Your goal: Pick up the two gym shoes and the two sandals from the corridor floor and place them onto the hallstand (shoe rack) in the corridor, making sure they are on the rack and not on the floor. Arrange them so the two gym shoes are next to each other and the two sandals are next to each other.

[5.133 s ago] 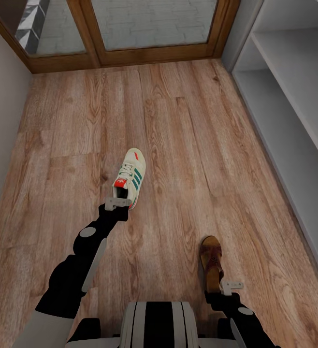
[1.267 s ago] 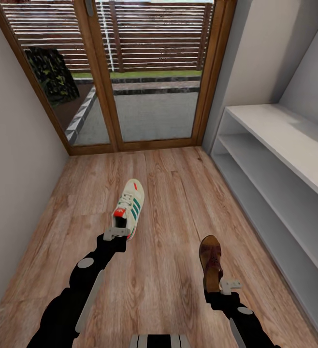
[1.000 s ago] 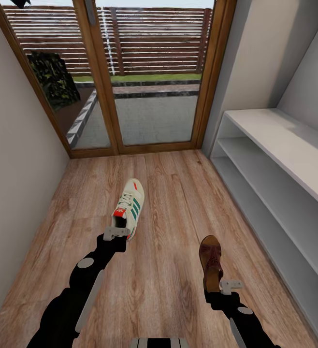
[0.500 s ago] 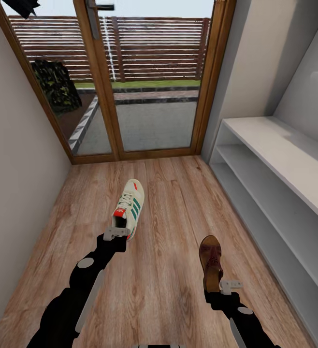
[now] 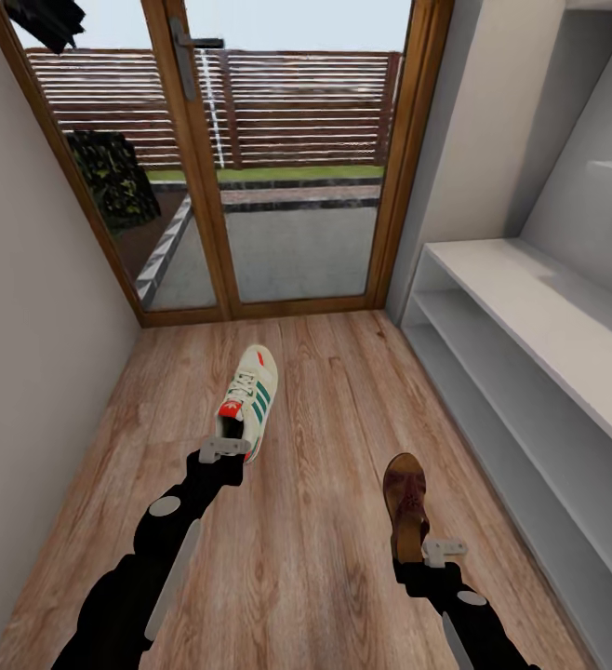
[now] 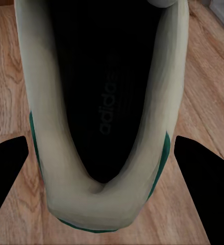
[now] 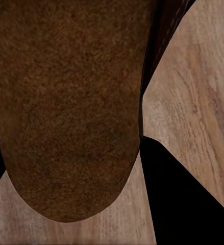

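— Corridor floor (image 5: 325,558), wood plank; glazed door ahead. Tool status?

— Left tool (image 5: 224,448): clamped on the heel of one gym shoe (image 5: 248,400). Right tool (image 5: 441,549): gripping one sandal (image 5: 406,502) at its heel. Hallstand (image 5: 529,307) stands to the right, shelves bare.

— Progress?

— Judged early: two items in hand, none racked. Second shoe and second sandal remain.

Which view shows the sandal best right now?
The head view: the whole sandal shows, toe pointing away, heel at the right gripper. The right wrist view gives a close-up of its brown footbed.
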Available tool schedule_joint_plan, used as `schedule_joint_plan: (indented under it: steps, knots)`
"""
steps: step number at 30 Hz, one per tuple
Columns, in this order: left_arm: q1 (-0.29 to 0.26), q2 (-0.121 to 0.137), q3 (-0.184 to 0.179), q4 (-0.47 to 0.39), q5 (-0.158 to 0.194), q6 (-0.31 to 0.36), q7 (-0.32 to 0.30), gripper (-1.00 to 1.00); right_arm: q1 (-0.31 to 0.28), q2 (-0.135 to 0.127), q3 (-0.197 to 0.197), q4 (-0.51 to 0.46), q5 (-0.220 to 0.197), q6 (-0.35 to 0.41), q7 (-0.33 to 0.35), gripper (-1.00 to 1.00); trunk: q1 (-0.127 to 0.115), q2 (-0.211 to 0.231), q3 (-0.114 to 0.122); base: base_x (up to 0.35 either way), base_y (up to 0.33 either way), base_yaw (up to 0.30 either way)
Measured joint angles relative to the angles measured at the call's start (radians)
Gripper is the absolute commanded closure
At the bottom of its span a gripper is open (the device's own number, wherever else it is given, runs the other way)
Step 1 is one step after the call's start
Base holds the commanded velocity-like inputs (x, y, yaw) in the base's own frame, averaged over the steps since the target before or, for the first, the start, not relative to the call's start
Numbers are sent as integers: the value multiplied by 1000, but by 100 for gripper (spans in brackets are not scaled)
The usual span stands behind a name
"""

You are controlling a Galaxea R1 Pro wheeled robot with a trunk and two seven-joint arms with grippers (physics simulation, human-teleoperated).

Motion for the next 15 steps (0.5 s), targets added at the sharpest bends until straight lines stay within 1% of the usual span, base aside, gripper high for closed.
schedule_joint_plan:
  steps: [15]
  knots:
    - [0,0,0,1,0,0,0,100,0,1,0,0,0,0,0,100,-57,105,70,0,0,0]
